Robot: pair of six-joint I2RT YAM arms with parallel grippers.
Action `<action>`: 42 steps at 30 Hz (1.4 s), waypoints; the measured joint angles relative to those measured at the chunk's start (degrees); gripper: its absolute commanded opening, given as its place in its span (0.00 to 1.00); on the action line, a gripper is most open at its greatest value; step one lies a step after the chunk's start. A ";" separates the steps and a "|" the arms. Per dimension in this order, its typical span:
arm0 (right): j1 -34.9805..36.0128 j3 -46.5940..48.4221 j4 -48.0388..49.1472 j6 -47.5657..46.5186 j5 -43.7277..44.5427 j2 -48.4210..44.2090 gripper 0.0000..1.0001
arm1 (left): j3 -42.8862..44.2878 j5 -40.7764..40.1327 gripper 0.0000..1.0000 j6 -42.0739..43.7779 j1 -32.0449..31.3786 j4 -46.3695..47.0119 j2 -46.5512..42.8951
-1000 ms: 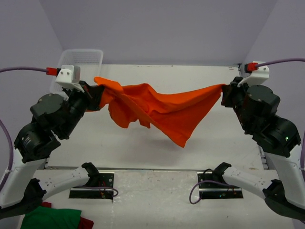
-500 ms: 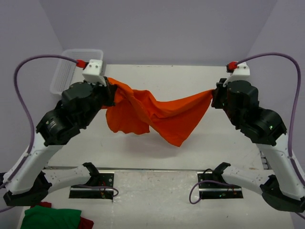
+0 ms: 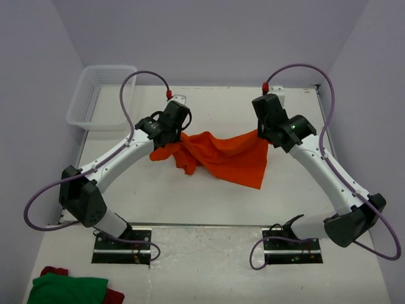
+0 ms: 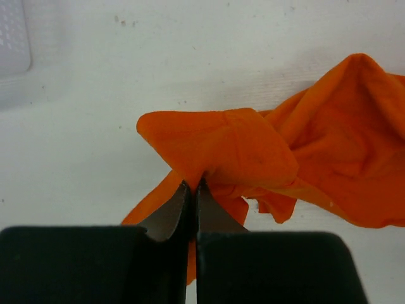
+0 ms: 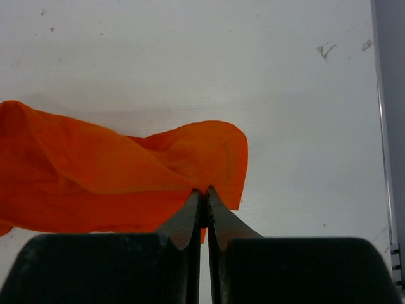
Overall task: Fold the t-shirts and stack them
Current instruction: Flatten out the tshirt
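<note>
Orange t-shirt point(image 3: 221, 155) droops over the middle of the counter point(image 3: 190, 196), strung between two hands. The left hand point(image 4: 193, 188) is clamped on its left end, the right hand point(image 5: 204, 191) on its right corner. One t-shirt here; one green garment point(image 3: 66, 288) lies well apart.

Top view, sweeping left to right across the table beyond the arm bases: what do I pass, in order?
white basket → left gripper, shut on one end of the shirt → orange t-shirt, bunched and slung between the arms → right gripper, shut on the other end
</note>
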 measured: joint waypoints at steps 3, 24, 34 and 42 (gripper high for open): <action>-0.11 -1.11 1.42 -0.13 -0.26 -0.72 0.00 | -0.22 0.11 0.00 -0.02 0.87 1.79 -1.11; 6.45 -1.29 -0.28 1.46 -7.89 -23.65 0.00 | 3.21 17.14 0.00 0.72 -1.66 4.02 -37.22; 6.43 -3.23 1.46 2.91 -5.95 -3.34 0.00 | 3.69 12.00 0.00 0.98 -0.31 4.70 -4.87; 4.79 -3.58 3.08 3.23 -4.63 10.12 0.00 | 4.07 8.39 0.00 1.84 4.57 5.16 15.32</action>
